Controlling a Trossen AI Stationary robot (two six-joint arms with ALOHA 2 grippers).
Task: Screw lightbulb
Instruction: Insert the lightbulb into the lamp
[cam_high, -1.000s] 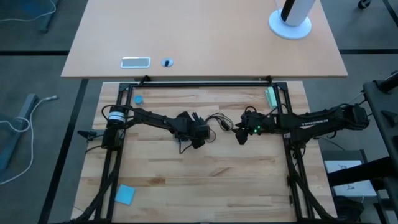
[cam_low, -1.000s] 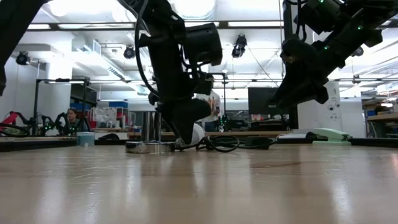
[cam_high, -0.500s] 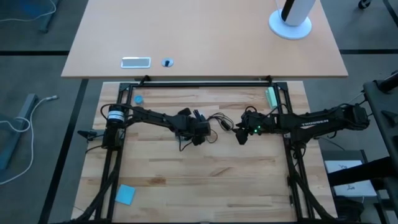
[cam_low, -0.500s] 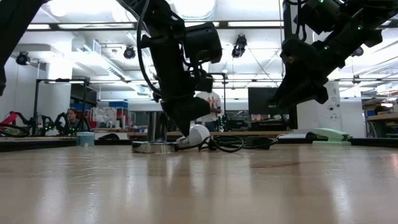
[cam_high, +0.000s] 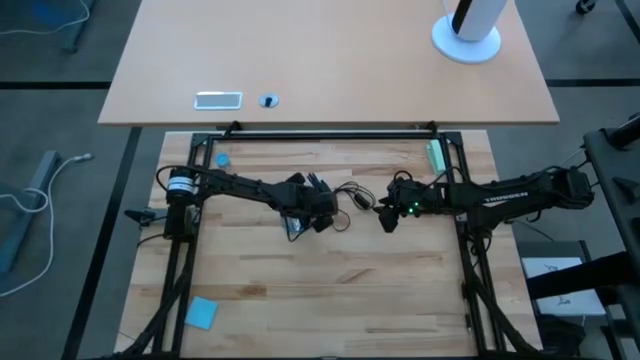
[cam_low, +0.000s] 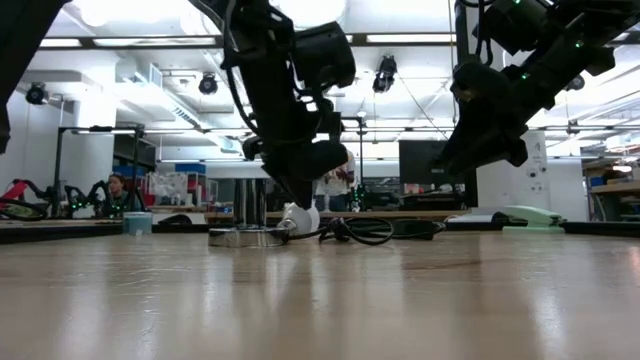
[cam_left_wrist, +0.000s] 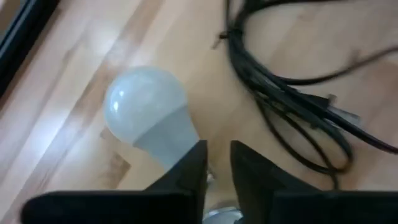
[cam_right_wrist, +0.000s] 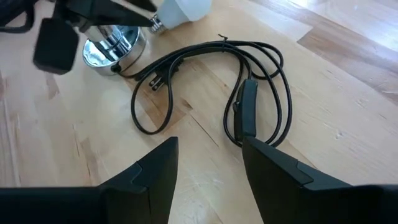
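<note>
The white lightbulb (cam_left_wrist: 146, 115) lies on its side on the wooden table, its silvery screw base (cam_right_wrist: 155, 23) pointing toward the round silver socket (cam_right_wrist: 115, 46). In the low view the lightbulb (cam_low: 299, 218) rests right beside the socket (cam_low: 243, 237). My left gripper (cam_left_wrist: 217, 165) hangs just over the bulb's neck, its fingers open by a narrow gap, with the bulb's round end off to one side of them. My right gripper (cam_right_wrist: 208, 155) hovers open above the table, right of the cord, holding nothing. My left gripper hangs slanting over the lightbulb's neck (cam_left_wrist: 180, 149), which runs under one finger (cam_left_wrist: 189, 171). A bit of silver shows in the gap. Whether a finger touches the bulb, I cannot tell.
The socket's black cord (cam_right_wrist: 242, 99) lies looped between the two grippers. A small blue cap (cam_high: 222, 159) and a green object (cam_high: 435, 155) sit near the far edge, a blue square (cam_high: 201, 312) at the near left. The black frame rails (cam_high: 180, 250) border the table.
My left gripper has moved a little toward the table's far edge. The lightbulb, tipped up under the gripper half a second ago, now lies lower on the table and closer to the socket. My right gripper has kept still.
</note>
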